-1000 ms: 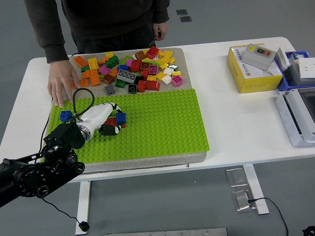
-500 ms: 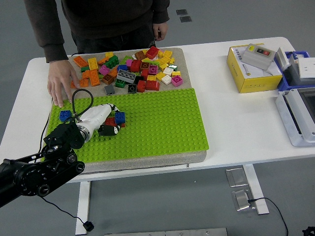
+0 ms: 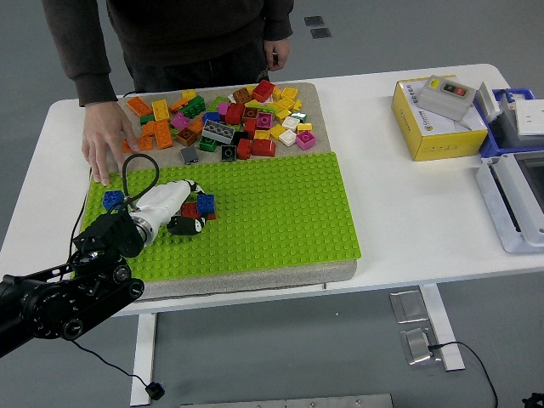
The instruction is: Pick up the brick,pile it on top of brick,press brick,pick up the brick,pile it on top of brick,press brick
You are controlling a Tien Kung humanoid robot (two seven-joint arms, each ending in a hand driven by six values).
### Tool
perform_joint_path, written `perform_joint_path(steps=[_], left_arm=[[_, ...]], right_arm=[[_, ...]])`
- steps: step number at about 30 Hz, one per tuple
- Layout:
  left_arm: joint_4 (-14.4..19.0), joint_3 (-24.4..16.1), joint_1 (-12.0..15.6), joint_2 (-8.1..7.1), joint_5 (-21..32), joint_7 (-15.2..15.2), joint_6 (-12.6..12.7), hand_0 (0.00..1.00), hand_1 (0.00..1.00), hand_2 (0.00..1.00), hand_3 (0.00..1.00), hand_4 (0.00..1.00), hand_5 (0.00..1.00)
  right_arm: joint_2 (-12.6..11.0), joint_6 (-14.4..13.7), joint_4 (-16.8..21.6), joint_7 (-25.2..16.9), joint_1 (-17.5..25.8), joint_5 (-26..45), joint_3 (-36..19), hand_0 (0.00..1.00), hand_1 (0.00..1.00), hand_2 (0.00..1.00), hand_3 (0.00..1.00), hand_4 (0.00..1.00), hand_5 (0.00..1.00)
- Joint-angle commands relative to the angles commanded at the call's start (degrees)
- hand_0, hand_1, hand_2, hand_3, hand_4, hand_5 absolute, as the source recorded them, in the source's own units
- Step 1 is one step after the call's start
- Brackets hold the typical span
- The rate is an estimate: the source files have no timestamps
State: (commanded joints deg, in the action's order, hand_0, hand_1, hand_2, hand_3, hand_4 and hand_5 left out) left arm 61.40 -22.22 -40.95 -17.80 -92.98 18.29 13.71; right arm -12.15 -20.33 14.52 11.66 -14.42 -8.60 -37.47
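A small stack of red and blue plastic bricks (image 3: 202,206) sits on the left part of the flat green studded baseplate (image 3: 272,212). The robot's white left hand (image 3: 170,206) lies over that stack, its dark-tipped fingers (image 3: 189,224) curled down against the bricks and the plate; whether they grip a brick or only press on it, I cannot tell. 1 lone blue brick (image 3: 113,201) stands apart near the plate's left edge. Beyond the plate, a heap of loose coloured bricks (image 3: 234,123) covers a grey mat. A person at the far side rests 1 open hand (image 3: 106,146) on the left edge of the grey mat. To the right stands a yellow cardboard box (image 3: 435,119).
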Motion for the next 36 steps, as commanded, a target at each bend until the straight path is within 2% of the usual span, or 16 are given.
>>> perform_joint_path(steps=[1,36], left_arm=[[0.0,0.0,0.0,0.0,0.1,-0.1,0.1,0.927,0.947,0.937,0.621,0.403,0.215],[0.1,0.0,-0.3,0.01,0.6,-0.4,-0.8,0.928,0.95,0.951,0.69,0.447,0.229]], right_arm=[[0.0,0.0,0.0,0.0,0.0,0.0,0.0,0.595,0.542,0.523,0.68,0.091,0.929],[-0.1,0.0,0.0,-0.4,0.2,0.3,0.2,0.594,0.536,0.525,0.682,0.095,0.934]])
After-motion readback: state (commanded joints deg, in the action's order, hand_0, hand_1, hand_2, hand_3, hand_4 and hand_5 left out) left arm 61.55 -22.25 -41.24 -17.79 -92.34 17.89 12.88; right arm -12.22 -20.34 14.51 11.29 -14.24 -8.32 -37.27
